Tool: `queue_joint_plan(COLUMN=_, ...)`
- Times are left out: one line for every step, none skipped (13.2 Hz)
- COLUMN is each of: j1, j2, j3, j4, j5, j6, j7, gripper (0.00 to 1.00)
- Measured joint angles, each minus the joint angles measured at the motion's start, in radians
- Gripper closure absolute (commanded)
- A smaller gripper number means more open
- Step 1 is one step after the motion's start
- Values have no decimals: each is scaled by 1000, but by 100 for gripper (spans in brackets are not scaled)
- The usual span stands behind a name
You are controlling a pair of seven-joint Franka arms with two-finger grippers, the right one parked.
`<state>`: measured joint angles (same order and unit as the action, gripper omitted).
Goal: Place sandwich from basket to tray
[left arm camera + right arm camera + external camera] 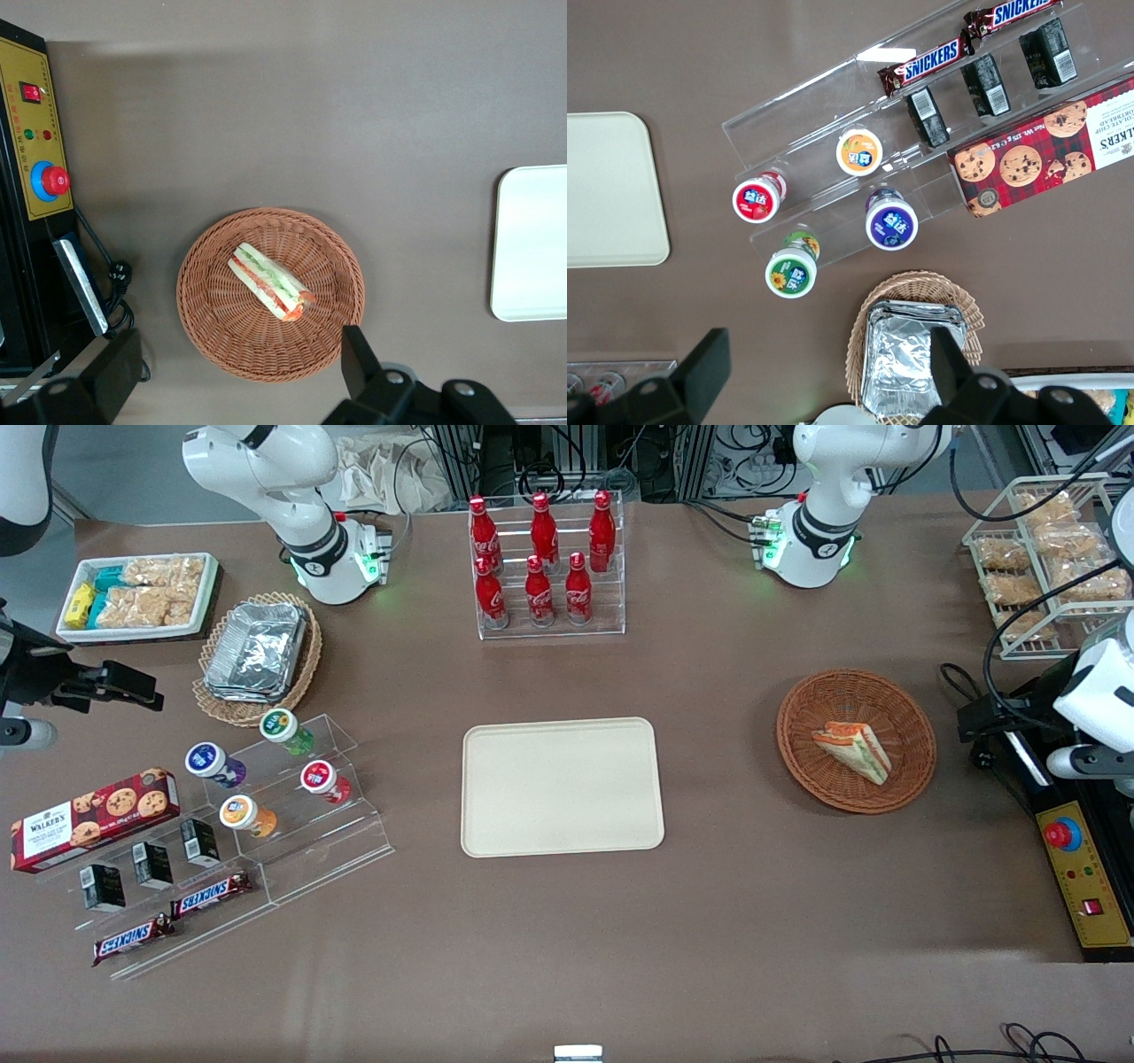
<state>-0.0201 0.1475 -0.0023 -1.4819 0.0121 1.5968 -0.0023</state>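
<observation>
The sandwich (852,749) is a white-bread wedge with orange and green filling; it lies in the reddish-brown wicker basket (791,731) toward the working arm's end of the table. The cream tray (562,786) lies flat mid-table and has nothing on it. My left gripper (979,722) hangs high beside the basket, toward the working arm's end. In the left wrist view the gripper (235,367) is wide open and empty, its black fingers (357,359) high and off to the side of the basket, apart from the sandwich (268,282). An edge of the tray (532,243) shows there too.
A yellow control box with a red stop button (1083,877) and cables lies beside the basket under my arm. A wire rack of snack bags (1045,549) stands farther from the camera. A cola bottle rack (549,567) stands farther from the camera than the tray. Snack displays (266,797) sit toward the parked arm's end.
</observation>
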Motion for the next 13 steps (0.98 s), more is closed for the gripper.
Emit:
queue_joint_plan(j1=0, j2=0, j3=0, j4=0, j5=0, j6=0, j7=0, gripper=0)
queue_joint_plan(j1=0, j2=0, j3=0, j4=0, j5=0, j6=0, j7=0, gripper=0)
queue_joint_plan(j1=0, j2=0, j3=0, j4=0, j5=-1, j6=0, j7=0, gripper=0)
queue_joint_plan(j1=0, j2=0, j3=0, j4=0, j5=-1, j6=0, j7=-1, gripper=0)
queue_joint_plan(j1=0, j2=0, j3=0, j4=0, j5=-1, j6=-1, j7=-12, gripper=0)
queue_joint_plan(j1=1, j2=1, j3=1, j4=0, j5=-1, j6=-1, j7=-51, gripper=0)
queue_joint_plan(j1=1, j2=2, j3=2, j4=-2, j5=-1, j6=-2, j7=-133, gripper=0)
queue_joint_plan(j1=2, j2=3, j3=3, j4=-12, j5=-1, j6=1, j7=-246, gripper=0)
queue_joint_plan(j1=1, j2=3, j3=4, j4=-32, j5=-1, j6=14, j7=-363, gripper=0)
queue_joint_plan(j1=1, j2=2, j3=4, j4=-63, j5=-1, j6=43, j7=-466, gripper=0)
queue_joint_plan(j1=1, j2=-1, j3=4, j4=-107, j5=-1, j6=91, j7=-559, gripper=0)
queue_joint_plan(j1=2, j2=-8, j3=4, j4=-161, j5=-1, j6=145, j7=-658, gripper=0)
queue_joint_plan(j1=2, j2=-15, j3=5, j4=-220, j5=-1, j6=192, j7=-758, gripper=0)
